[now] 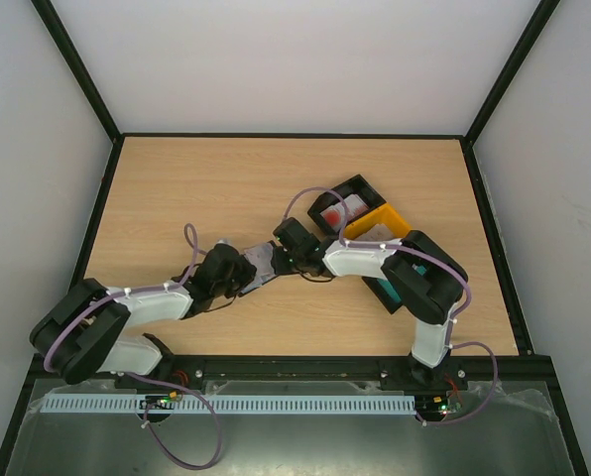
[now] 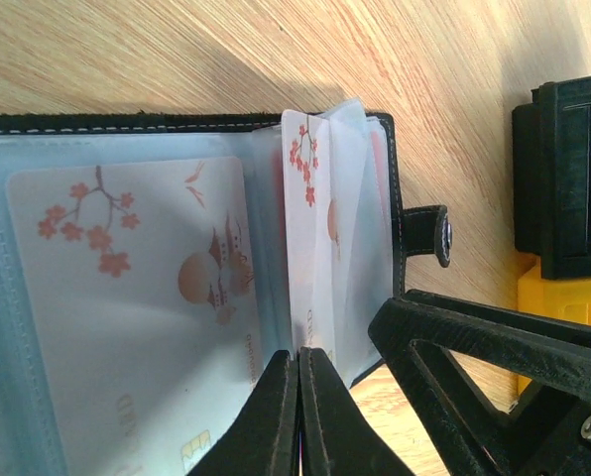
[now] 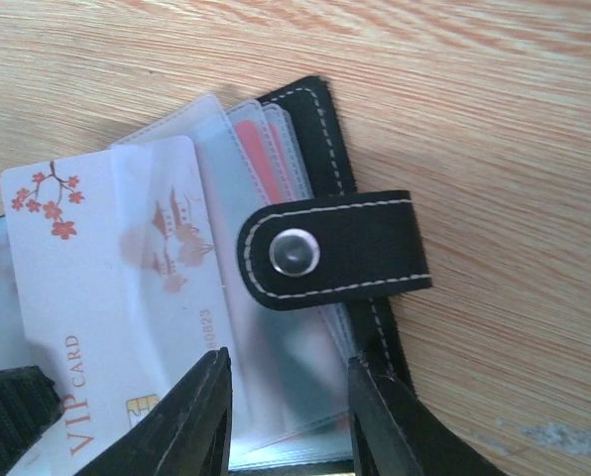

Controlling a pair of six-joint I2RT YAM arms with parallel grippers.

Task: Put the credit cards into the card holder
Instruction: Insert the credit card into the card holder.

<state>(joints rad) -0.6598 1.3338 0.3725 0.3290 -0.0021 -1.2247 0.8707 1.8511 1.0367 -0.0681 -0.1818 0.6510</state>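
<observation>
The black card holder (image 1: 263, 260) lies open on the table between my two grippers. In the left wrist view its pale blue sleeves (image 2: 127, 297) show one blossom-print card lying flat inside. A second white credit card (image 2: 300, 198) stands on edge among the sleeves, and my left gripper (image 2: 300, 359) is shut on its lower edge. The right wrist view shows this VIP card (image 3: 97, 288) partly under a clear sleeve, beside the clasp tab (image 3: 335, 248). My right gripper (image 3: 291, 407) is open, its fingers either side of the clear sleeves, holding nothing.
The joined black bin (image 1: 347, 203) and yellow bin (image 1: 383, 223) stand just behind the right gripper, with a red-and-white card in the black one. A teal object (image 1: 383, 293) lies partly under the right arm. The right gripper's finger (image 2: 494, 347) shows in the left wrist view.
</observation>
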